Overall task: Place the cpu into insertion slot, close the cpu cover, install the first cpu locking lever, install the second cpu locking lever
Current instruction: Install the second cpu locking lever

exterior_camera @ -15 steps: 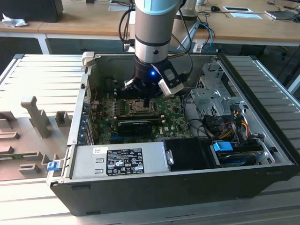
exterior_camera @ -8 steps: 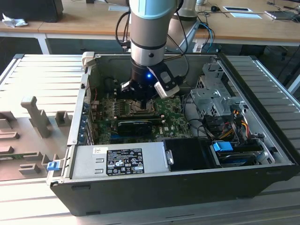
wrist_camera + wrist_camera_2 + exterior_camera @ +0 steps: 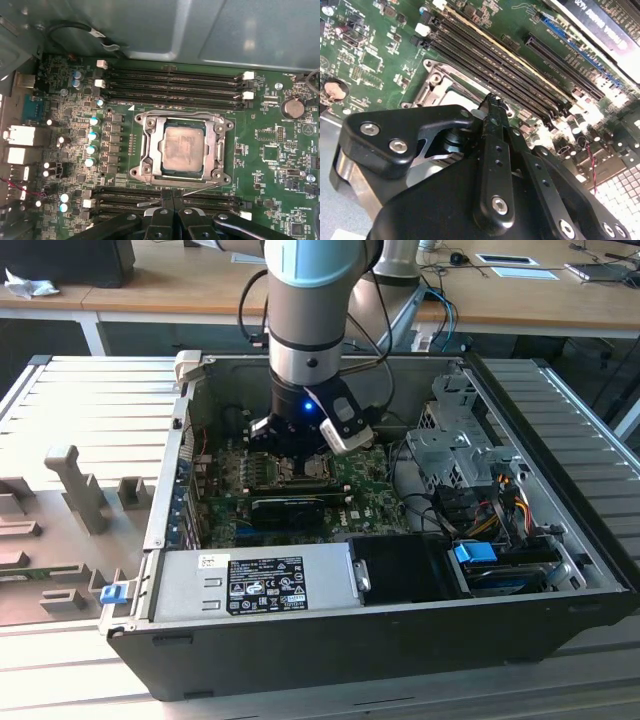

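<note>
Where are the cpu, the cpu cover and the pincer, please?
cpu [image 3: 183,146]: first wrist view, middle of its metal top.
cpu cover [image 3: 151,145]: first wrist view, frame's side bar.
pincer [image 3: 172,197]: first wrist view, between fingertips.

Silver-grey cpu [image 3: 183,148] seated in insertion slot [image 3: 148,150], cpu cover [image 3: 176,122] closed

The cpu [image 3: 183,151] sat in the insertion slot [image 3: 145,150] with the cpu cover [image 3: 159,134] down around it, on the green board [image 3: 280,165] inside the computer case [image 3: 330,650]. Long narrow slots [image 3: 175,82] ran along two opposite sides of the socket. The hand [image 3: 172,196] hovered over one of these rows, seemingly just beside the socket's edge.
</note>
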`<state>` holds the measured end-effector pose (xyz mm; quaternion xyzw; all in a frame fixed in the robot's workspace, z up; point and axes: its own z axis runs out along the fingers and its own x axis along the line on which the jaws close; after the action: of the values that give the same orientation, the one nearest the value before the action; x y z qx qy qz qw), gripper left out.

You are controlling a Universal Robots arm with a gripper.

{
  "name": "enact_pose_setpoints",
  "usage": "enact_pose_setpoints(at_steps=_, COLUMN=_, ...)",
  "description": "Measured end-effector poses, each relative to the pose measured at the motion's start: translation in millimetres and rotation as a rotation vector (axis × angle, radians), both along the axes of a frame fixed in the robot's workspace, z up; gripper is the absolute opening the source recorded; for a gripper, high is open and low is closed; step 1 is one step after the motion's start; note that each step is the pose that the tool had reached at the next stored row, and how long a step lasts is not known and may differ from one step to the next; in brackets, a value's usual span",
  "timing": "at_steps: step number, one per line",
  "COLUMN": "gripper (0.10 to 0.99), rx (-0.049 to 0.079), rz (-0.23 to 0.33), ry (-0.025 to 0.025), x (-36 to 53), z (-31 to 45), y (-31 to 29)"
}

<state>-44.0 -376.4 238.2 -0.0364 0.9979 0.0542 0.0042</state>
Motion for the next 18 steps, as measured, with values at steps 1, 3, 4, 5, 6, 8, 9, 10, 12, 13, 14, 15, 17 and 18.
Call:
enact_pose_setpoints(at_steps=1, gripper=0.106, rx=0.001, rz=0.0, ry=0.0, x=0.0, z=-0.2, y=0.0)
enact_pose_setpoints(at_steps=3, gripper=0.106, rx=0.002, rz=0.0, ry=0.0, x=-0.2, z=-0.5, y=0.0)
enact_pose_setpoints(at_steps=4, gripper=0.106, rx=0.003, rz=0.0, ry=-0.0001, x=-0.2, z=-0.6, y=0.0)
enact_pose_setpoints(at_steps=5, gripper=0.106, rx=0.003, rz=0.0, ry=0.0, x=-0.3, z=-0.8, y=0.0)
enact_pose_setpoints(at_steps=6, gripper=0.106, rx=0.003, rz=0.0, ry=0.0, x=-0.3, z=-1.1, y=0.0)
enact_pose_setpoints(at_steps=8, gripper=0.106, rx=0.004, rz=0.0, ry=0.0, x=-0.4, z=-1.3, y=0.0)
enact_pose_setpoints(at_steps=9, gripper=0.106, rx=0.004, rz=0.0, ry=0.0, x=-0.4, z=-1.5, y=0.0)
enact_pose_setpoints(at_steps=10, gripper=0.106, rx=0.004, rz=0.0, ry=0.0, x=-0.5, z=-1.6, y=0.0)
enact_pose_setpoints(at_steps=12, gripper=0.106, rx=0.004, rz=0.0, ry=0.0, x=-1.3, z=-2.1, y=0.0)
enact_pose_setpoints(at_steps=13, gripper=0.106, rx=0.004, rz=0.0, ry=0.0, x=-1.8, z=-2.3, y=0.0)
enact_pose_setpoints(at_steps=14, gripper=0.106, rx=0.004, rz=0.0, ry=0.0, x=-3.9, z=-2.8, y=0.0)
enact_pose_setpoints(at_steps=15, gripper=0.106, rx=0.005, rz=0.0, ry=0.0, x=-5.7, z=-3.3, y=-0.1)
enact_pose_setpoints(at_steps=17, gripper=0.106, rx=0.006, rz=0.0, ry=-0.0001, x=-8.8, z=-4.6, y=0.0)
enact_pose_setpoints(at_steps=18, gripper=0.106, rx=0.007, rz=0.0, ry=-0.0001, x=-9.5, z=-5.9, y=-0.1)
